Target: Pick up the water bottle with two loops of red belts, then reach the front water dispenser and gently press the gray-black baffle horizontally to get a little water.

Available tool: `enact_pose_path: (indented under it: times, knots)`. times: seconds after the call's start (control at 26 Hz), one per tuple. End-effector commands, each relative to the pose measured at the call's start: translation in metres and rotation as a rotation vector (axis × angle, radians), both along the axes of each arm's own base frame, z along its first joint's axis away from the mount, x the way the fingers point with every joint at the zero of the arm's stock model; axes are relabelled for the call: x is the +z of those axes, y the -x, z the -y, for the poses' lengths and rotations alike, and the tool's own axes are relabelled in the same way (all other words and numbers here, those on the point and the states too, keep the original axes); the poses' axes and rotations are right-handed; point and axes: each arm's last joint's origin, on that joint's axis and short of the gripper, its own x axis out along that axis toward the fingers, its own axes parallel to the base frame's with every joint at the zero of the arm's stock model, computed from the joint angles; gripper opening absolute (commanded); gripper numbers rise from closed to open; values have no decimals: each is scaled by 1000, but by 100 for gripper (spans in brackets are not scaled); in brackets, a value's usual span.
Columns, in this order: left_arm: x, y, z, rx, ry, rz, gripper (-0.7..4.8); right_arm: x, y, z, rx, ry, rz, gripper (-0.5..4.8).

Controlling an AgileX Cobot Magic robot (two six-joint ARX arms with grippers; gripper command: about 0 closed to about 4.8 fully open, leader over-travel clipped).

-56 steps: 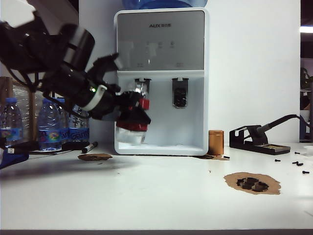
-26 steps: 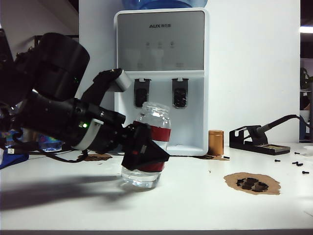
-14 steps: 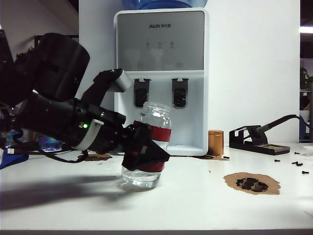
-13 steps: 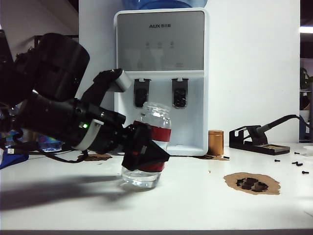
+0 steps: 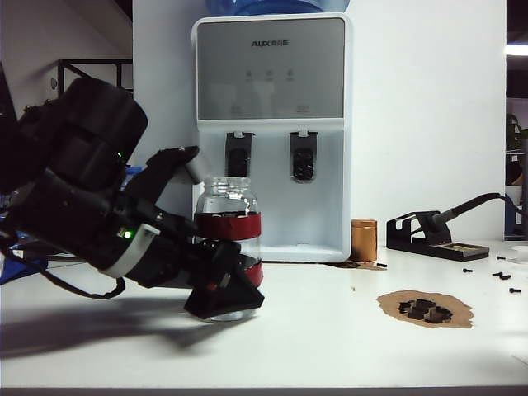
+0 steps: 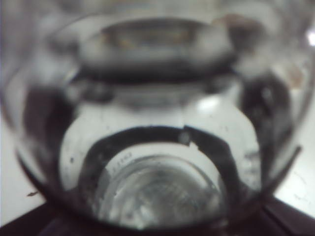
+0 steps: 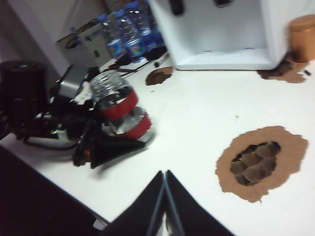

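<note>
The water bottle (image 5: 228, 239), clear glass with two red belts and a little water in it, stands upright on the white table in front of the water dispenser (image 5: 272, 124). My left gripper (image 5: 223, 290) reaches in low from the left, and its black fingers (image 7: 115, 147) straddle the bottle's lower part. In the left wrist view the bottle (image 6: 157, 147) fills the picture, so I cannot see whether the pads press on the glass. The gray-black baffle (image 5: 238, 157) stands clear behind the bottle's neck. My right gripper (image 7: 165, 173) hovers shut above the table, apart from the bottle.
A copper cylinder (image 5: 364, 239) and a black soldering stand (image 5: 429, 235) sit right of the dispenser. A brown patch with black parts (image 5: 426, 308) lies at the front right, with loose screws (image 5: 503, 276) beyond. Blue-capped plastic bottles (image 7: 123, 29) stand at the back left.
The bottle has gone from the dispenser's lever down to the table, then from tilted to upright. My left gripper has sunk lower and drawn a little to the left.
</note>
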Motion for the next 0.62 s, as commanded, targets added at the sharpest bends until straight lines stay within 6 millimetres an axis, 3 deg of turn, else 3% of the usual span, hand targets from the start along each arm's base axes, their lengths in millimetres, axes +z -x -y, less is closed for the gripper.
enact_pose_path:
  times: [0.04,0.12,0.38,0.62]
  knots:
    - [4,-1,1,-7,27,15,424,2,0,-1,27,5,25,-3]
    - [3,-1,1,-32,33,-1,479,2,0,-1,39,14,35,-3]
    - [-6,0,-11,-115,36,-141,479,2,0,-1,38,14,35,-3]
    - [-9,-13,-41,-93,81,-210,479,2,0,2,21,8,34,-3]
